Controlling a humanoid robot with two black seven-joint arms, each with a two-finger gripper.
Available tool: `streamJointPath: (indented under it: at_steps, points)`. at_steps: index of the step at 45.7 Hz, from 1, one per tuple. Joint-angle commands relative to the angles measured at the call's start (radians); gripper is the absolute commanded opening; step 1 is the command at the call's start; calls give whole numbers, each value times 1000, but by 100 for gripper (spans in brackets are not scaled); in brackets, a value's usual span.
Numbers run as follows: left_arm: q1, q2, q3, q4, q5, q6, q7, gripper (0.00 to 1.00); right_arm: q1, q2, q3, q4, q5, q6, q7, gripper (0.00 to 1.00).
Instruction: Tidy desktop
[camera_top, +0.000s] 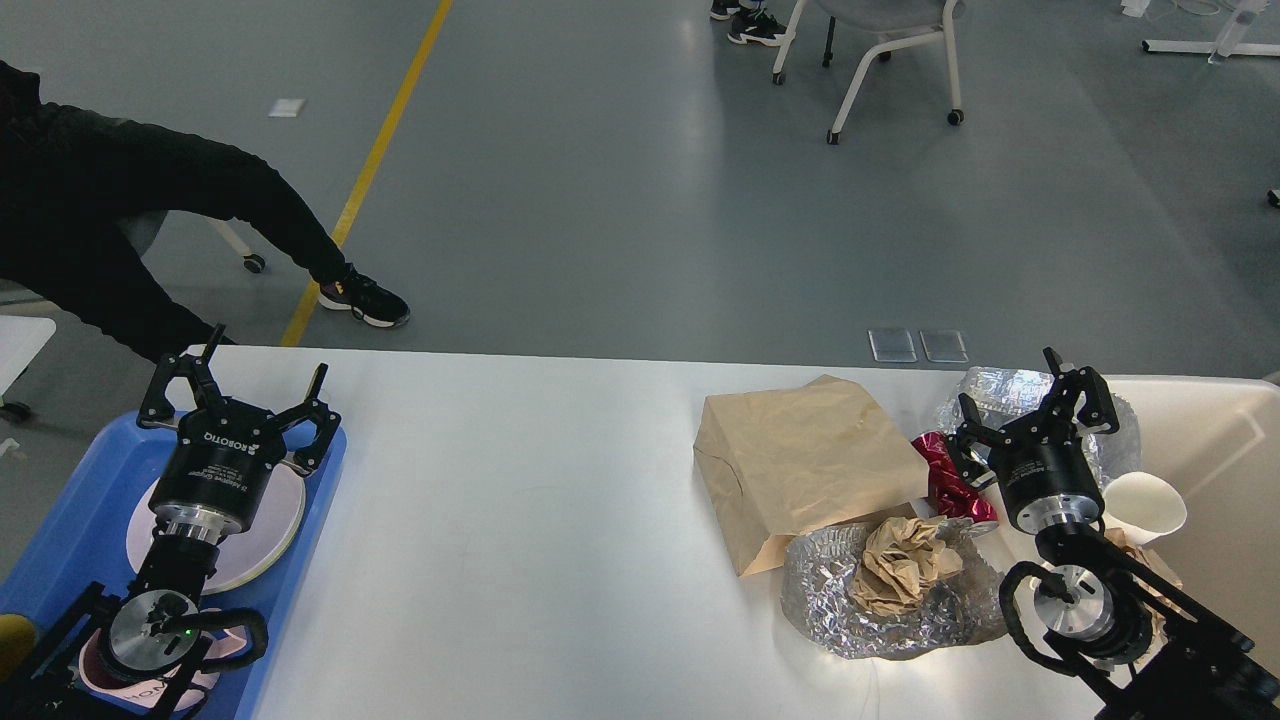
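The desktop (520, 520), a white rectangular surface with rounded corners, fills the lower half of the head view, its far edge running across the middle of the view against grey floor. On its right part lies a flat brown paper bag (800, 460); touching the bag's near corner is a crumpled sheet of foil (890, 610) bearing a ball of crumpled brown paper (900, 565). Just right of the bag lies a crushed red wrapper (945, 480), with a second piece of foil (1000, 390) beyond it. The right gripper (1030, 400) hangs above these items, fingers spread wide and holding nothing. A white paper cup (1145, 505) lies beside it at the wall of a beige bin (1220, 440). At the desktop's left end sits a blue tray (90, 500) carrying a pale round plate (270, 510); the left gripper (235, 385) stands above the tray's far edge, jaws wide apart and empty. A person in black (110, 220) sits on a chair beyond.
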Motion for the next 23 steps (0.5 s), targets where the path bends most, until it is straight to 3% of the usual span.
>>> streamJointPath:
  at_steps: [1,23]
  points:
    - [-4,3,-2,6,-2,17,4,96,-1,0,0,0,1,0,0,100]
    - [-1,5,-28,25,-21,72,-2,96,1,0,0,0,0,0,-1,100]
